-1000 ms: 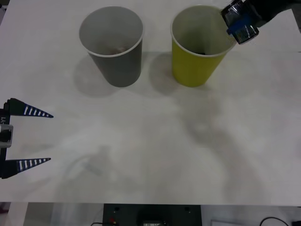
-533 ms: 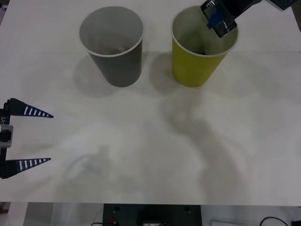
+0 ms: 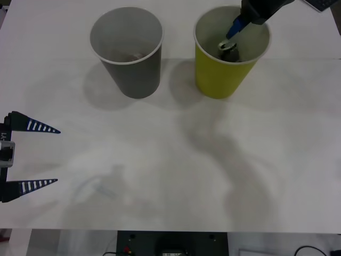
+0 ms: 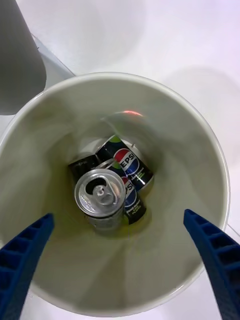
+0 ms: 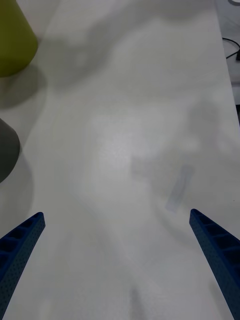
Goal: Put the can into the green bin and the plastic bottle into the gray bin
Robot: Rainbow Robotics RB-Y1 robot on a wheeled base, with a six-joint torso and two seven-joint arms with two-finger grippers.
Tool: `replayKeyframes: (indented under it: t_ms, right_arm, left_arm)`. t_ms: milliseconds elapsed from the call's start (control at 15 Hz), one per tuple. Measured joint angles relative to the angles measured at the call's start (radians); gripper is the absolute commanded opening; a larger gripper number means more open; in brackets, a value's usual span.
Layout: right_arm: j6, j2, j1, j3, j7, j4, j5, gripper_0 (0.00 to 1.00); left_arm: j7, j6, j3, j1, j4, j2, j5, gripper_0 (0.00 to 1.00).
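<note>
**Inspector:** Front view first. What changed around the green bin (image 3: 230, 56)?

**Operator:** My right gripper (image 3: 234, 28) was outside the bin's far rim a second ago. It now hangs over the mouth, and the can (image 3: 228, 47) is dropping inside, free of my fingers. The gray bin (image 3: 128, 50) stands beside it, and something lies in its bottom that I cannot identify.

**Inspector:** Right wrist view?

**Operator:** My fingers (image 4: 212, 250) are spread wide and hold nothing. The can (image 4: 101, 197) is still dropping, pull-tab up, toward the bin's floor, above other cans (image 4: 127, 167) already there. I judge the can step nearly done.

**Inspector:** Left wrist view?

**Operator:** My left gripper (image 5: 120, 260) is parked well clear of the green bin, fingers spread and empty over the white table (image 5: 140, 125).
</note>
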Motion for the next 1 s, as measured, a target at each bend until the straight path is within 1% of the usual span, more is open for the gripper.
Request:
replayKeyframes:
  t_ms: [133, 267, 467, 600, 800, 1000]
  right_arm:
    - [-0.039, -0.043, 0.007, -0.036, 0.035, -0.02, -0.064, 1.0]
    - [-0.088, -0.09, 0.047, -0.118, 0.094, -0.06, -0.129, 1.0]
    - [-0.092, -0.175, 0.152, -0.236, 0.129, -0.191, -0.237, 1.0]
    - [-0.092, -0.228, 0.249, -0.299, 0.141, -0.288, -0.31, 1.0]
    - [-0.092, -0.282, 0.412, -0.406, 0.184, -0.43, -0.391, 1.0]
    - [-0.092, -0.31, 0.576, -0.516, 0.319, -0.537, -0.457, 1.0]
  left_arm:
    - [0.0, 0.0, 0.0, 0.0, 0.0, 0.0, 0.0, 1.0]
    - [0.0, 0.0, 0.0, 0.0, 0.0, 0.0, 0.0, 1.0]
    - [0.0, 0.0, 0.0, 0.0, 0.0, 0.0, 0.0, 1.0]
    - [0.0, 0.0, 0.0, 0.0, 0.0, 0.0, 0.0, 1.0]
    - [0.0, 0.0, 0.0, 0.0, 0.0, 0.0, 0.0, 1.0]
    - [0.0, 0.0, 0.0, 0.0, 0.0, 0.0, 0.0, 1.0]
